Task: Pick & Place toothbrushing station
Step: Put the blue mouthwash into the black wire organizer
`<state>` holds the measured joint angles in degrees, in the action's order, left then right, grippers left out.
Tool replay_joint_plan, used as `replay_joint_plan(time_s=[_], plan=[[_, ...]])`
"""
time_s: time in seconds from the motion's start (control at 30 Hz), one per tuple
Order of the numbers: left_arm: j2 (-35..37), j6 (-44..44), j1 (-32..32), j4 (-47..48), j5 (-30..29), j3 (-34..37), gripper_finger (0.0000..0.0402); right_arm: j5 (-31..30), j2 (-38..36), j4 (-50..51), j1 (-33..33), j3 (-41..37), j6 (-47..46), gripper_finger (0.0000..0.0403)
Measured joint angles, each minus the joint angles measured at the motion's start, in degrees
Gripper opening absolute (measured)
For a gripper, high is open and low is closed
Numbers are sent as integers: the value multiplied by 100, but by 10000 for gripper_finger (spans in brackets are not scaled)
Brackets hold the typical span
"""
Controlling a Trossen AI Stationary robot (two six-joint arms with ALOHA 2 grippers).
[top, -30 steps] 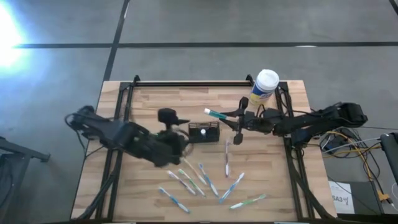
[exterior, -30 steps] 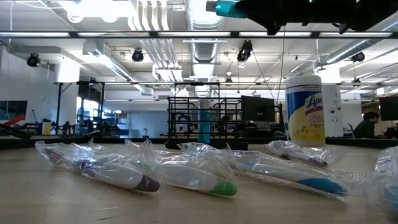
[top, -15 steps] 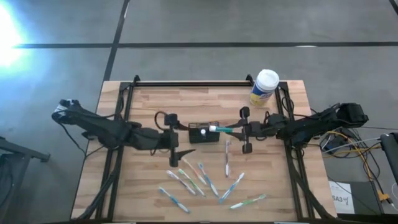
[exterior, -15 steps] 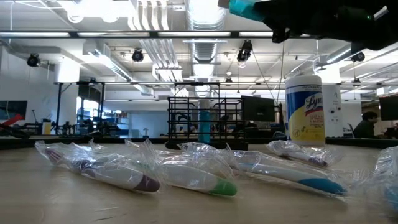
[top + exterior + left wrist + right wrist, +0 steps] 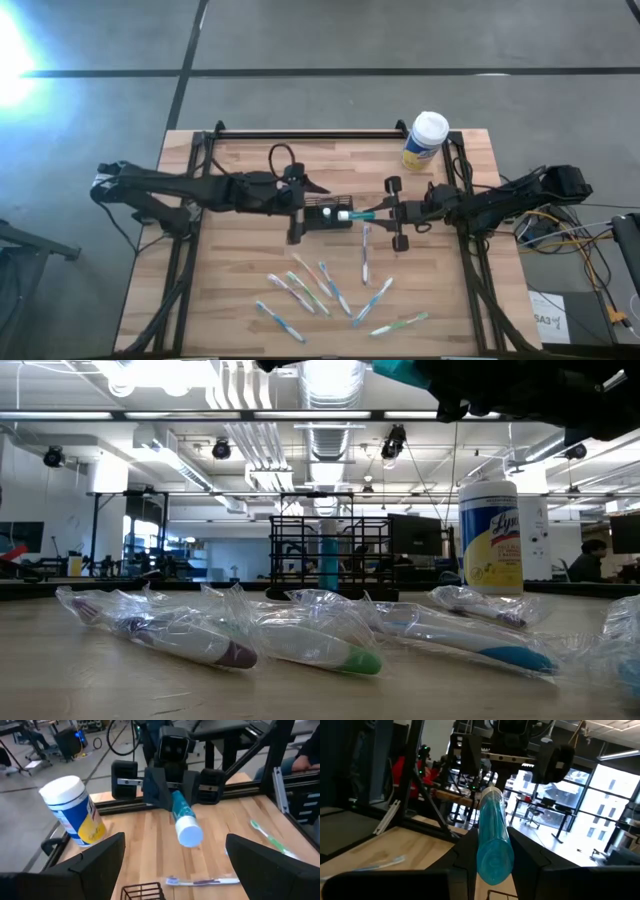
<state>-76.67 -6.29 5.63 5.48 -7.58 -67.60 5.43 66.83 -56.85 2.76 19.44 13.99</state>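
Note:
The toothbrushing station (image 5: 328, 213), a small black slotted box, stands on the wooden table's middle; it also shows in the low view (image 5: 325, 555). My right gripper (image 5: 386, 213) is shut on a teal tube (image 5: 358, 213). The tube's white end (image 5: 343, 214) hangs over the station's right end. The tube also shows in the left wrist view (image 5: 182, 817). My left gripper (image 5: 297, 207) is open at the station's left end, its fingers (image 5: 95, 857) wide apart. The station's top edge (image 5: 142, 892) shows between them, untouched. My right gripper pinches the tube's teal body (image 5: 494, 851) between its two fingers (image 5: 464, 857), toward the tube's back end. The fingers come level from the table's right and lie along the tube. The tube is lifted clear and sticks out leftward, about level.
Several plastic-wrapped toothbrushes (image 5: 325, 285) lie on the near half of the table, one (image 5: 365, 247) just below my right gripper. A yellow canister with a white cap (image 5: 424, 140) stands at the far right. Black frame rails (image 5: 300, 132) run along the table's edges.
My right gripper has gone toward the table's near edge, carrying the tube from beside the canister to over the station's right end. My left arm has moved a little toward the station, and its gripper now stands at the station's left end.

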Motion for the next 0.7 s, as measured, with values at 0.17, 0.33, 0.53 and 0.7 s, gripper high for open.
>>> replay_joint_plan(time_s=[0.17,0.33,0.53,0.7], plan=[[-354,34,-53,-4,469,-204,344,0,0,-3,1,9,-26,83],[-596,-13,-56,20,548,-369,343,-1,0,-27,3,1,-23,80],[-758,-59,-77,-40,547,-562,343,-23,0,-44,1,-2,-22,85],[-937,-27,-141,-45,547,-617,338,-109,0,-67,0,-4,-9,81]])
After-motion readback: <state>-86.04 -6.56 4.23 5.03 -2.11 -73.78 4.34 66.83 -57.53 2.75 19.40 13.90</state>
